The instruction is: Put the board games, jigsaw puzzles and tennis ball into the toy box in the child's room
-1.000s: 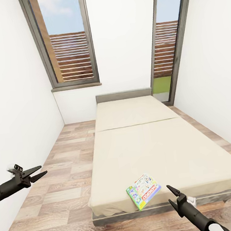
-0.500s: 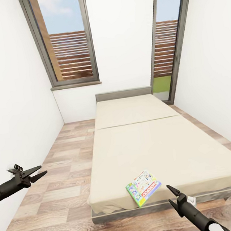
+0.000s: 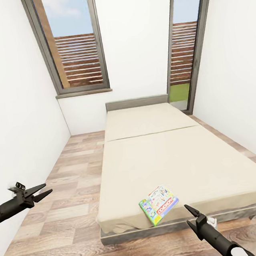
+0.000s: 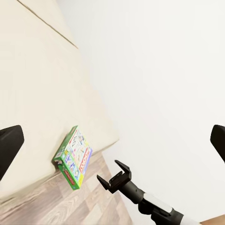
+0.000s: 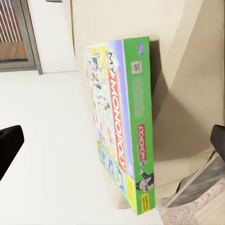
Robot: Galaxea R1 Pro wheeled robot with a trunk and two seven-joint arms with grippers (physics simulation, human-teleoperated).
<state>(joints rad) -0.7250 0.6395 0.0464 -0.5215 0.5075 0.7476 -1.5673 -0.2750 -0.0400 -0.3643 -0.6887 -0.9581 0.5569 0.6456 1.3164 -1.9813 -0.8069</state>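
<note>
One board game at the foot of the bed, both arms held clear of it.

The board game point(image 3: 158, 204) lies flat on the bed point(image 3: 176, 158) near its foot edge, skewed to the bed's sides, its green edge lettered MONOPOLY in the right wrist view. The right end effector point(image 3: 193, 214) hovers just off the bed's foot edge, near the game but not touching it, fingers spread and empty. The left end effector point(image 3: 40, 192) hangs over the wood floor point(image 3: 62, 181) well to the bed's left, also spread and empty.
</note>
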